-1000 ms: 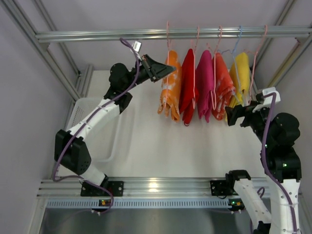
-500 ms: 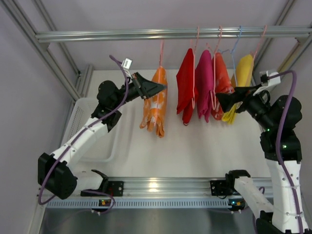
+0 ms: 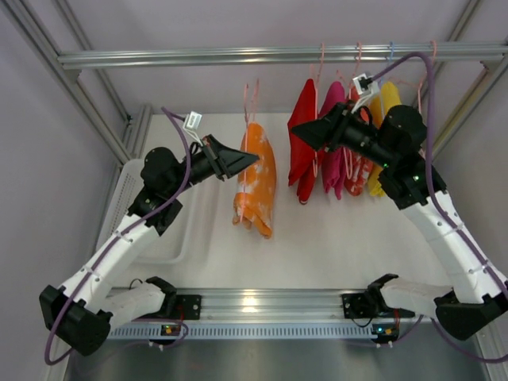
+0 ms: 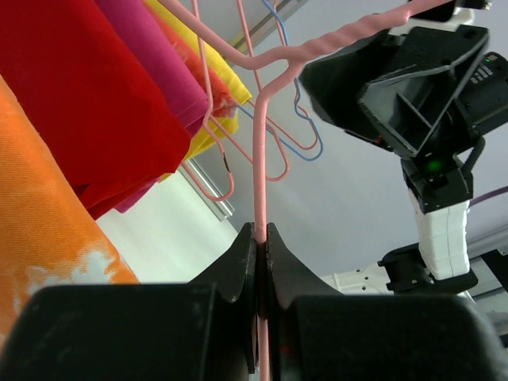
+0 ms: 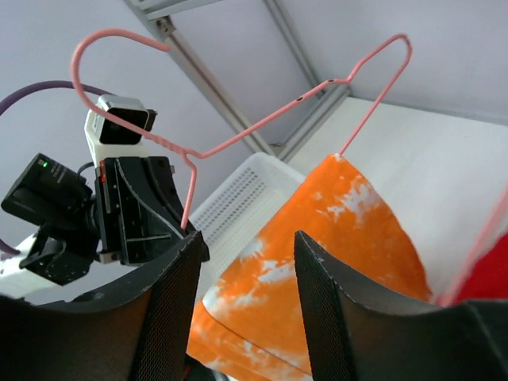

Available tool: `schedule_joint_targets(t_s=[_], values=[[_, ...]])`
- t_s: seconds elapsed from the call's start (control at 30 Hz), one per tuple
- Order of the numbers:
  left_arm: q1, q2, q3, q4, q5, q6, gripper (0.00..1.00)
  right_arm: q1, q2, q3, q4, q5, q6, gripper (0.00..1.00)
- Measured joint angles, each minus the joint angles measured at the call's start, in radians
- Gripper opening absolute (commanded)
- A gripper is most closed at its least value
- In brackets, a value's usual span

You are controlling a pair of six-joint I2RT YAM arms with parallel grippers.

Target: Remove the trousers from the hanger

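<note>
The trousers (image 3: 256,186), orange with white blotches, hang folded over the pale pink hanger (image 3: 252,95), which is off the rail and left of the other clothes. My left gripper (image 3: 252,157) is shut on the hanger's wire (image 4: 258,175) just below the twisted neck, the wire pinched between its fingertips (image 4: 260,230). The right gripper (image 3: 296,141) points left, a short gap from the trousers. In the right wrist view its jaws (image 5: 246,236) stand apart with nothing between them, and the trousers (image 5: 317,238) and hanger (image 5: 262,131) lie just beyond.
Red (image 3: 304,151), pink (image 3: 332,163), orange-red (image 3: 359,171) and yellow (image 3: 386,99) garments hang on the rail (image 3: 198,55) behind the right arm, one on a blue hanger (image 3: 390,51). A white perforated basket (image 3: 131,198) sits at the table's left.
The left gripper has carried the hanger and trousers off the rail, down and to the left. The right arm has swung left across the hanging clothes toward the trousers, and its jaws have narrowed.
</note>
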Motion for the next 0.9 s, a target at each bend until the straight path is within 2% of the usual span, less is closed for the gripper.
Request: schedule_joint_targets(t_s=[0.23, 0.37, 0.9], values=[[0.000, -0.055, 0.000, -0.029, -0.037, 0.007, 0.00, 0.192, 0.151, 0.083, 0.074, 0.004, 0.067, 0.54], [0.000, -0.058, 0.000, -0.039, -0.053, 0.006, 0.00, 0.250, 0.203, 0.123, 0.114, 0.001, 0.090, 0.54], [0.000, -0.077, 0.000, -0.037, -0.065, -0.022, 0.00, 0.272, 0.333, 0.142, 0.183, 0.002, 0.204, 0.54]])
